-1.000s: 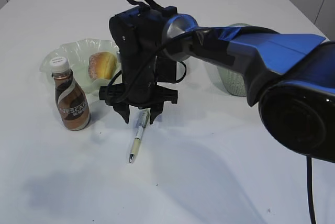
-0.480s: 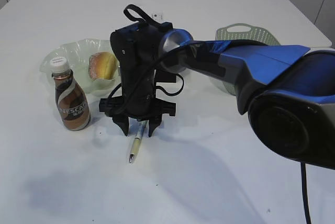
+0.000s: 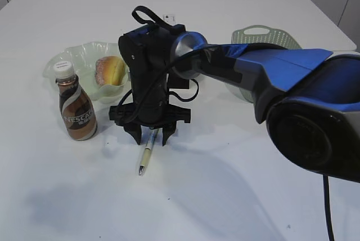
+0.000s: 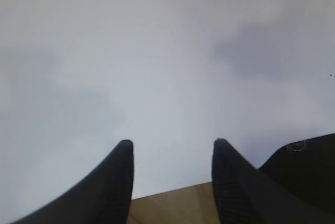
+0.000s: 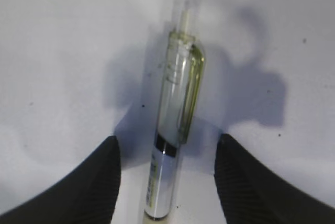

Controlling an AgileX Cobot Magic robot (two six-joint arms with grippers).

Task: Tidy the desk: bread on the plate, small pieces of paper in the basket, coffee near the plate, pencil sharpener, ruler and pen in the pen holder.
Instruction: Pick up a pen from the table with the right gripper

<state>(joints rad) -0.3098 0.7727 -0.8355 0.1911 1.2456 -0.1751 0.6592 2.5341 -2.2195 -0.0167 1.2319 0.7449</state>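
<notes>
A pen with a clear, green-tinted barrel lies on the white desk. My right gripper stands open straddling the pen's upper end, fingertips down near the tabletop. In the right wrist view the pen runs between the two fingers with a gap on each side of my right gripper. The bread rests in the pale green wavy plate, and the coffee stands upright just in front. My left gripper is open over bare desk, holding nothing. The black pen holder is partly in view behind my right gripper; ruler, pencil sharpener and paper are out of view.
The green basket sits at the back right, partly behind my right arm. A small white object lies far back; I cannot tell what it is. The desk's edge and wooden floor show under the left fingers.
My right gripper has come down and slightly left over the pen's upper end, jaws unchanged. The arm's shift uncovered the basket. The pen, bottle and bread have not moved.
</notes>
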